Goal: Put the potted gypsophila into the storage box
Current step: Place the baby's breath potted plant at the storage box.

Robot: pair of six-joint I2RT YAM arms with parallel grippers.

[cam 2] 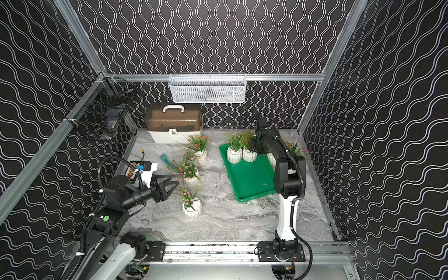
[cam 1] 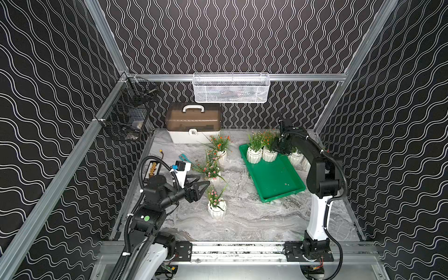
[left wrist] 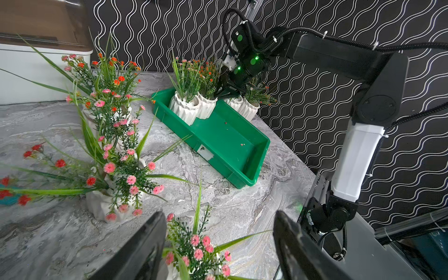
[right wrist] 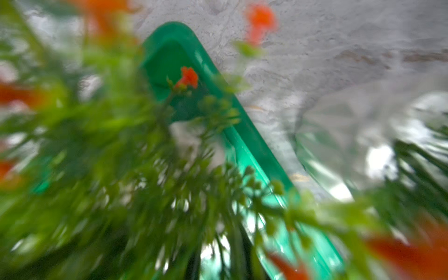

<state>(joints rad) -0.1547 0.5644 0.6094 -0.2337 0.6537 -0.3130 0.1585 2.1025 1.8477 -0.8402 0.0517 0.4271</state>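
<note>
L gripper (cam 1: 202,183), jaws apart, by flowers of nearest potted gypsophila (cam 1: 217,210), upright on table (cam 1: 244,218). Storage box (cam 1: 274,179): two pots (cam 1: 254,155) at far end. R arm stretched there; R gripper (cam 1: 278,148) in foliage, grip can't tell.
</note>
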